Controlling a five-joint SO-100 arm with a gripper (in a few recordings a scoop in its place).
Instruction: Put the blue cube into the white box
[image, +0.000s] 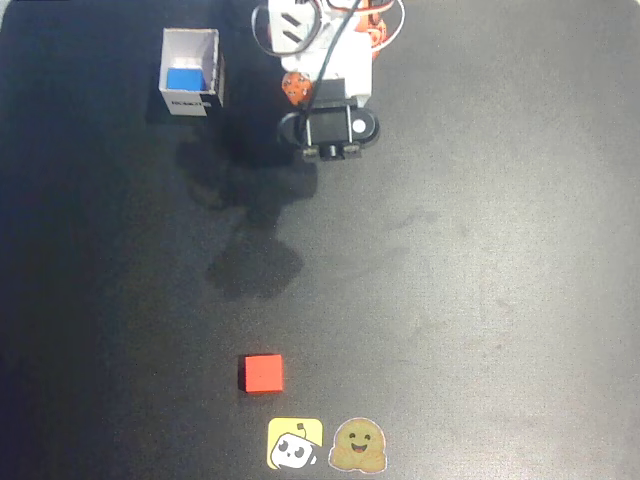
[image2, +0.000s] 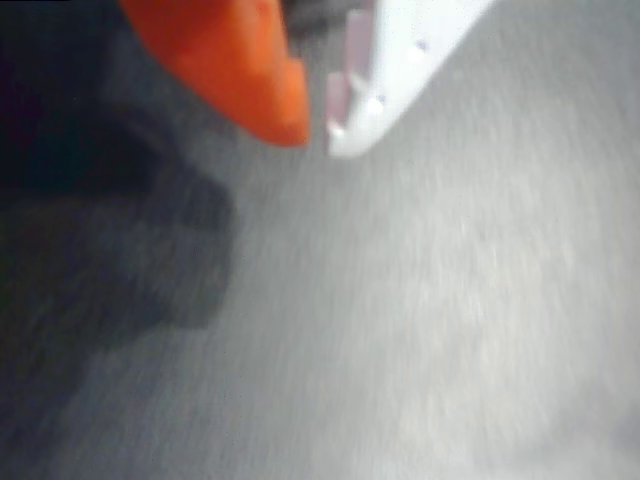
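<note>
Blue cube (image: 185, 78) sits inside your white box (image: 190, 40) — placing looks done; fingers (image2: 290, 110) nearly closed, empty.

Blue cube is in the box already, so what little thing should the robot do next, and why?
Probably just pull the arm back and rest. The blue cube sits inside the white box, and in the wrist view the tool holds nothing, its tips nearly together over bare table. The red cube lies far off and needs no move.
</note>
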